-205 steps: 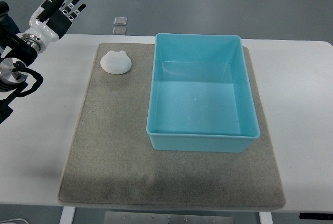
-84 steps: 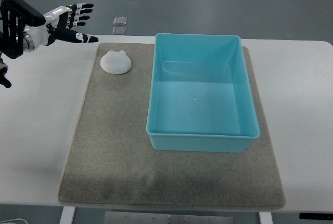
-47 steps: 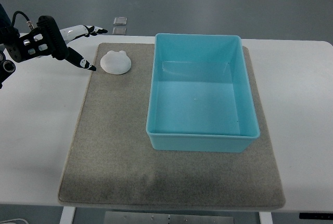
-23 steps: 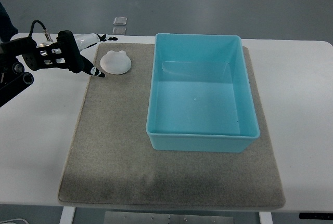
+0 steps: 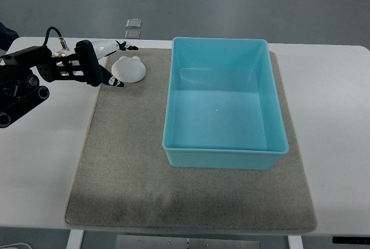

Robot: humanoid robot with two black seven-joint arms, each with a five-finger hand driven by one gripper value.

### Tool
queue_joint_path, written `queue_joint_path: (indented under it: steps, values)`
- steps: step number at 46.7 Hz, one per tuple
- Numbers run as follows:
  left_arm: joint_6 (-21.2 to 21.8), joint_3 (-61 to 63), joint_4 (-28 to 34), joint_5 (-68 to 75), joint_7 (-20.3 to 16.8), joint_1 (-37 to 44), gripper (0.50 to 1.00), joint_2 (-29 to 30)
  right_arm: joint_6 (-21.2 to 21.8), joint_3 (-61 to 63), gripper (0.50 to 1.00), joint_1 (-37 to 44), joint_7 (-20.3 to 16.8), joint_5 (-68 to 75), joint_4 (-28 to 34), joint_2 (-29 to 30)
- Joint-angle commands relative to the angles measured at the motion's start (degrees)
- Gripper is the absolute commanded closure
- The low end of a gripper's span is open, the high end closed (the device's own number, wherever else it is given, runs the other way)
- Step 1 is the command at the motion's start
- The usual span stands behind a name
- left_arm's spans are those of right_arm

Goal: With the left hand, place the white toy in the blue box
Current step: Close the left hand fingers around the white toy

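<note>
The fingers (image 5: 118,47) of the left hand (image 5: 95,64) are spread wide, one above and the thumb below the left edge of the white toy (image 5: 129,69), holding nothing. The toy lies in the upper left of the frame on the grey mat (image 5: 127,162), just left of the blue box (image 5: 222,101). To grasp well, the hand should probably slide further right until the toy sits between fingers and thumb, then close gently. The table (image 5: 40,162) carries it all.

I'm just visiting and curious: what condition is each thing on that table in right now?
white toy: lying on the mat, not yet grasped.
blue box: upright, empty.
left hand: open, fingers spread on either side of the toy.
grey mat: flat under toy and box.
</note>
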Motion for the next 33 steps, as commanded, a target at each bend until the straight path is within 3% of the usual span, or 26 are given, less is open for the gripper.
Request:
queue_joint_path:
  steps: [1, 16, 33]
  values:
    - [1.2, 0.9, 1.6, 0.2, 0.0, 0.0, 0.602, -1.3, 0.0, 0.0, 0.564, 0.0, 0.0, 0.0, 0.0, 0.0]
    - [1.8, 1.6, 2.6, 0.1, 0.0, -0.2, 0.656, -2.1, 0.0, 0.0, 0.564, 0.0, 0.0, 0.0, 0.0, 0.0]
    - [1.8, 1.6, 4.7, 0.1, 0.5, -0.3, 0.840, -3.3, 0.0, 0.0, 0.564, 0.0, 0.0, 0.0, 0.0, 0.0]
